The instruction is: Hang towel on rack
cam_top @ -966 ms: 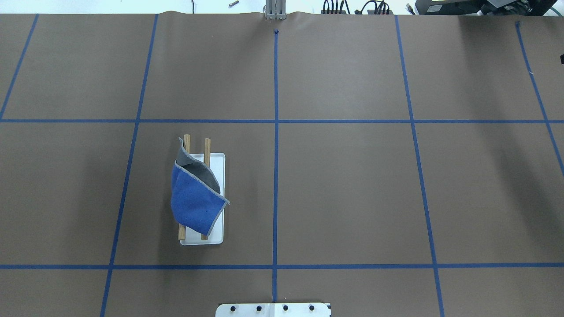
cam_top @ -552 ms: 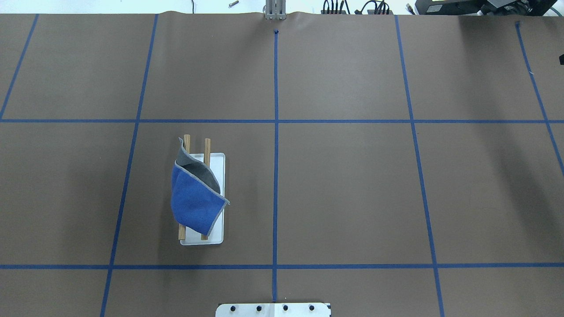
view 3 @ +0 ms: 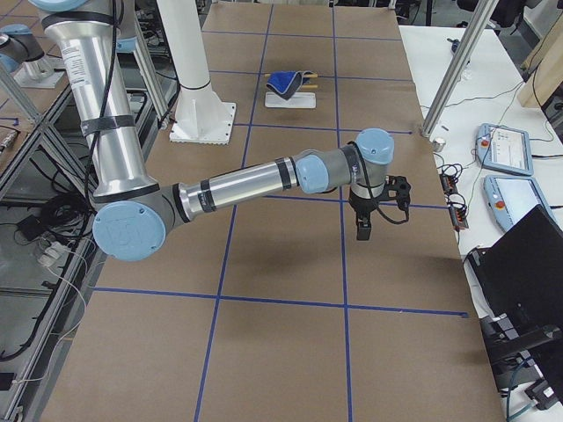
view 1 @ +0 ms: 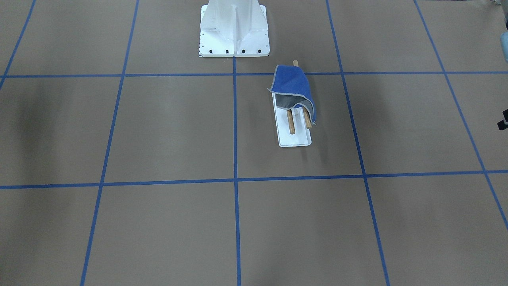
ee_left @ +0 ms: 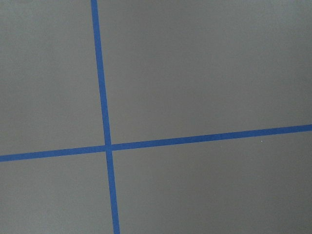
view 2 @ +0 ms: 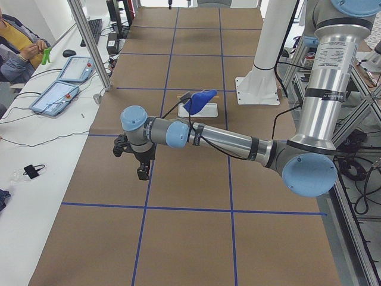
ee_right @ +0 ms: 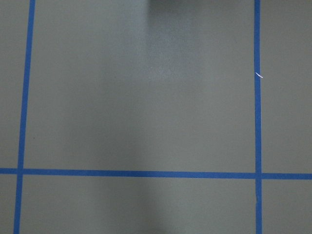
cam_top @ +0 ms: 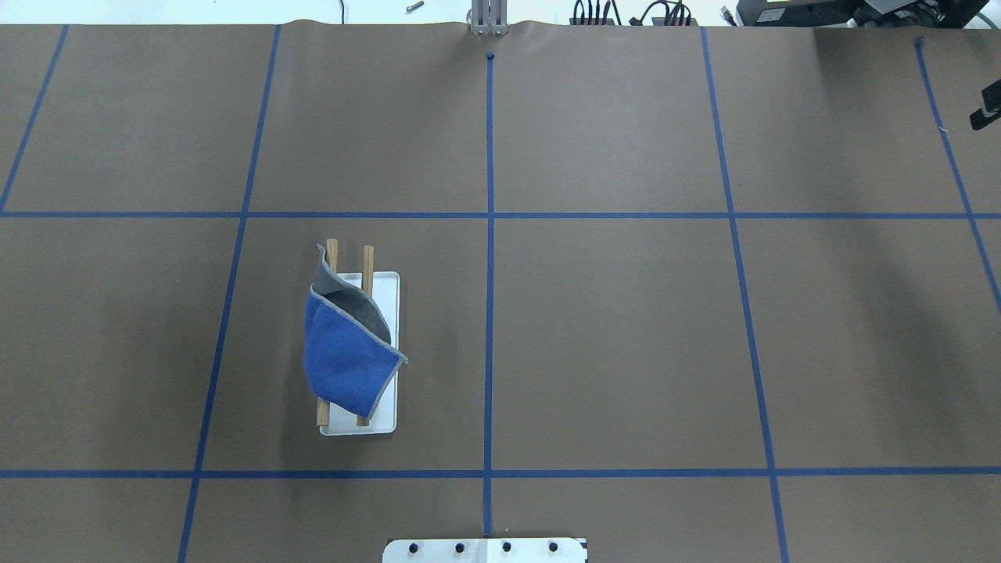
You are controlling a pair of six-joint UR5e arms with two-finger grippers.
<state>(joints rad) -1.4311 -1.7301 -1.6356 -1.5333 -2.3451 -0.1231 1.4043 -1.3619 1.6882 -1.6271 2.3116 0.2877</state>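
The blue towel [cam_top: 346,361] with grey edging lies draped over the near part of the rack [cam_top: 368,262], its grey underside folded up at the far end. The rack is two wooden dowels over a white base. Both also show in the front view, the towel [view 1: 293,82] above the rack base [view 1: 295,140]. My left gripper [view 2: 138,167] hangs over bare table far from the rack, towards the table's left end. My right gripper [view 3: 368,221] hangs over bare table near the right end. I cannot tell whether either is open or shut. Neither touches the towel.
Brown paper with a blue tape grid [cam_top: 489,215] covers the table. The robot's white base [view 1: 234,28] stands at the near edge. Tablets [view 2: 56,95] and a metal post [view 2: 89,42] are on the operators' side, where a person sits.
A dark part of the right gripper has come a little further into the overhead view at its right edge. The towel and rack have not moved.
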